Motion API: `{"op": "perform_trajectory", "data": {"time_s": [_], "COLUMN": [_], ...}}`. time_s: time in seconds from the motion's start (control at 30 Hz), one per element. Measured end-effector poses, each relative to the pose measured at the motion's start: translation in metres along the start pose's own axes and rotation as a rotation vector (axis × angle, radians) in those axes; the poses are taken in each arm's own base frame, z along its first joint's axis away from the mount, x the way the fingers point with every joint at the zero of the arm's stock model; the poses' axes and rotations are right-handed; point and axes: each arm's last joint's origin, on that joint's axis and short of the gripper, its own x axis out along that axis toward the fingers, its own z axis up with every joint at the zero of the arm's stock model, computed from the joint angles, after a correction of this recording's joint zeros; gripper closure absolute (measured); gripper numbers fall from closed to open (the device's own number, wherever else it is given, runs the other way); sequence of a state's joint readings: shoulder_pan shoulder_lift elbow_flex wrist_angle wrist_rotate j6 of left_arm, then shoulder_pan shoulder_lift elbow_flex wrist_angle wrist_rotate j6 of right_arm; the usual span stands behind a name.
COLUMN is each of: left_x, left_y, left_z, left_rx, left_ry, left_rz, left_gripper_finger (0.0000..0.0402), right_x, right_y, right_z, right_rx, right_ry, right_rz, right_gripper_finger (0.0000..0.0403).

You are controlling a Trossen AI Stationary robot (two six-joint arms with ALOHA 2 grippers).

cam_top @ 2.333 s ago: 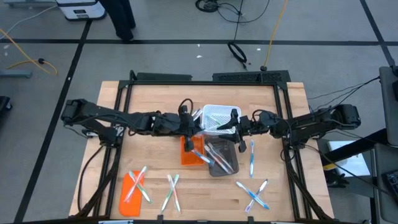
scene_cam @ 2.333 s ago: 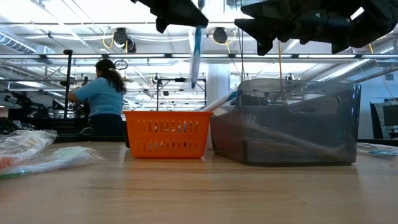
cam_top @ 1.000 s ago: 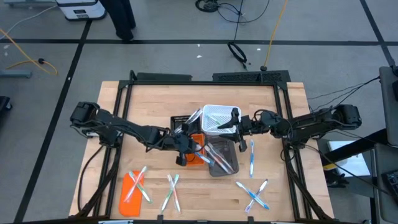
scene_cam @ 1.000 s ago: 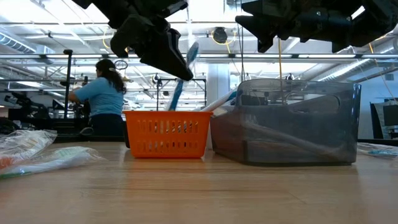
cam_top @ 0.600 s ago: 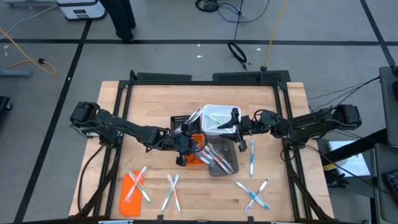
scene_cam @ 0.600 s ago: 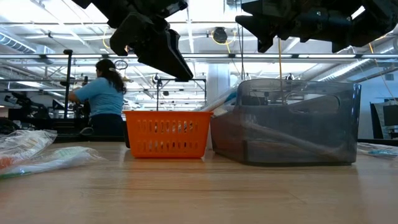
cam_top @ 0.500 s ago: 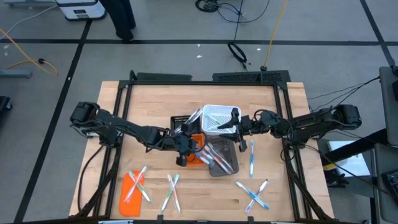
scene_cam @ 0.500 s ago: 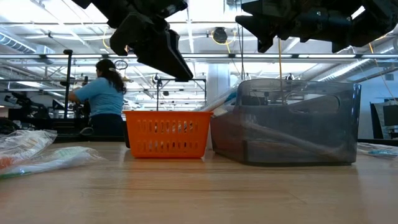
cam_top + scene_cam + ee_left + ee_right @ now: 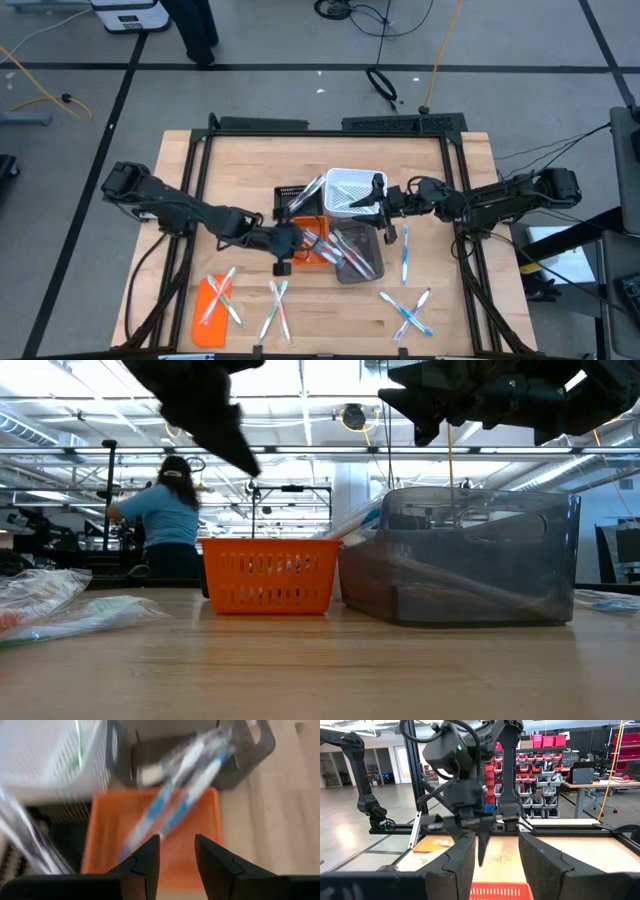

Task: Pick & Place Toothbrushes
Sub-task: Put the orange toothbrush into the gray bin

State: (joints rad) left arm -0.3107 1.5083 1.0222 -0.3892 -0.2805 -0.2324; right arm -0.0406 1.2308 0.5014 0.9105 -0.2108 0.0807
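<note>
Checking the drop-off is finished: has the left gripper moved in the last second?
Yes. The left gripper has shifted a little toward the table's near-left, still over the orange basket.

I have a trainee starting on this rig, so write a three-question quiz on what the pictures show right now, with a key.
1. True or false: the left pincer is clamped on a toothbrush.
2. The toothbrushes seen just past the left pincer lie in which container? A) a white one B) an orange one C) a black one
3. Fill in: the pincer hanging at the rim of the white basket belongs to the ____ arm.

Key
1. False: its fingers stand apart with nothing between them.
2. B: the orange basket.
3. Right: the right pincer, open and empty.
</note>
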Motion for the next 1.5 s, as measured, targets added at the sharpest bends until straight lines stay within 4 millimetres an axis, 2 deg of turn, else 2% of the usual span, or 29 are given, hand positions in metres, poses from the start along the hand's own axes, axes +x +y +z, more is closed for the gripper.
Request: {"op": "perform_trajectory", "data": {"time_s": [0.3,0.73,1.23,1.5], "left_x": [-0.016,-0.041,-0.063,-0.053], "left_y": [-0.017,-0.039,-0.073,-0.081], "left_z": [-0.038,-0.072,-0.093,-0.107], "left_rx": [-0.377,-0.838,-1.028,-1.026], "left_ry": [0.359,0.659,0.692,0.748], "left_rz": [0.013,0.215,0.288,0.351], "left_gripper_finger": [0.0277,0.0277,0.0277,0.0277], "right_x": [0.000,0.000,0.000,0.000], "right_y": [0.000,0.000,0.000,0.000], "right_z": [-0.001,-0.001,-0.001,-0.001], "right_rx": [-0.016,-0.016,-0.020,-0.020], "right_ry": [0.010,0.010,0.011,0.011], "right_rz": [0.000,0.000,0.000,0.000], "right_gripper_finger": [0.0259,0.0259,0.0257,0.0259]}}
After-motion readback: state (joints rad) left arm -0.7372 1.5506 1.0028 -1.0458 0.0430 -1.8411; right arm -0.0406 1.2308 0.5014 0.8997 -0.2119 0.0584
